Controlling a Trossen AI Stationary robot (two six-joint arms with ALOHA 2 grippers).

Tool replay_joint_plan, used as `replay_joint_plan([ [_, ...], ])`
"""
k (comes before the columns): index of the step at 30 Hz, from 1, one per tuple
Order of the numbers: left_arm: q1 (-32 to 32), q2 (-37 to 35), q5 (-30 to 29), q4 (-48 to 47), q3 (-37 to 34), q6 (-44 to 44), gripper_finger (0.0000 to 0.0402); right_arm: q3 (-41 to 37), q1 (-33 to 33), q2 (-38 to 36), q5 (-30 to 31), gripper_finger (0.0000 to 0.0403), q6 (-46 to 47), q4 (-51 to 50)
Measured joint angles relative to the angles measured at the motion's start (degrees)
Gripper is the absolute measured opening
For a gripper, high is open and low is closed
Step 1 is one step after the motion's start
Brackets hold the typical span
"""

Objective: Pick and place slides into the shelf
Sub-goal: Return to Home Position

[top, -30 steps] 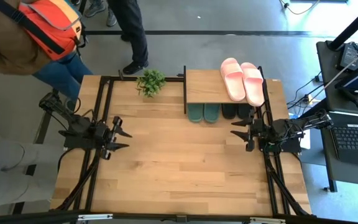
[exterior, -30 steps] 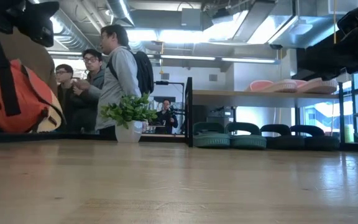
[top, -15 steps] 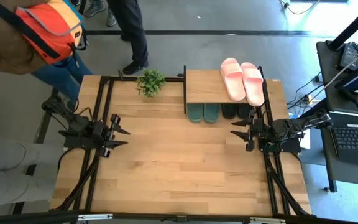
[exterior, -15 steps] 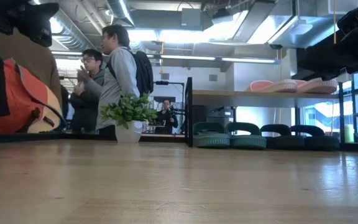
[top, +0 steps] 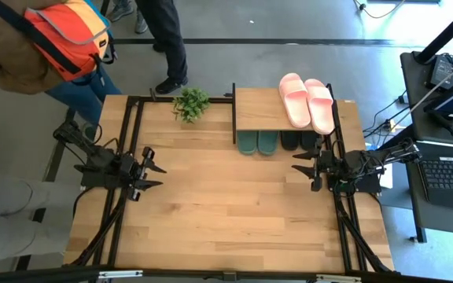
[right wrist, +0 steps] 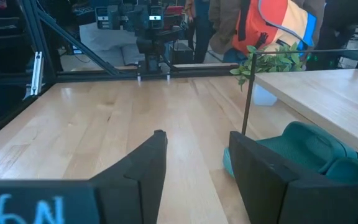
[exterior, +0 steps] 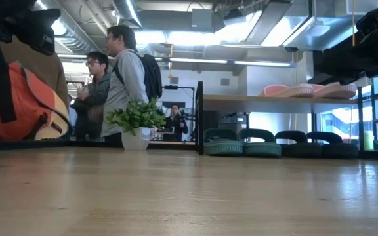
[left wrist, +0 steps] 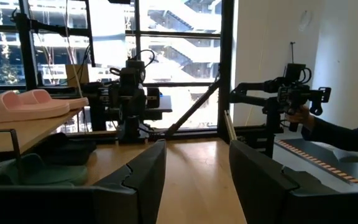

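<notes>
The light-wood shelf (top: 267, 108) stands at the table's far edge. The pale pink slides (top: 307, 101) lie on its top plank. The green pair (top: 257, 142) and the black pair (top: 300, 140) sit side by side on the lower level, also seen in the low view as green (exterior: 245, 145) and black (exterior: 314, 145). My left gripper (top: 159, 174) hovers open at the table's left side. My right gripper (top: 296, 166) hovers open at the right side, near the shelf's front. Neither holds anything.
A small potted plant (top: 191, 103) stands at the far edge, left of the shelf. Black frame rails (top: 124, 157) run along both table sides. People stand beyond the far-left corner, one with an orange bag (top: 69, 35). Bare wood (top: 226, 204) lies between the arms.
My grippers have kept still. The people behind the table's far-left corner have shifted about, and the orange bag has moved slightly.
</notes>
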Motion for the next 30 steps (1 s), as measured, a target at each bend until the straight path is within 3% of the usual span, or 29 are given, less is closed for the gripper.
replay_joint_plan([
  [30, 0.0, 0.0, -3.9, -4.7, 0.0, 0.5, 0.0168, 0.0, 0.0, 0.0, 0.0, 0.0174, 0.0, 0.0],
])
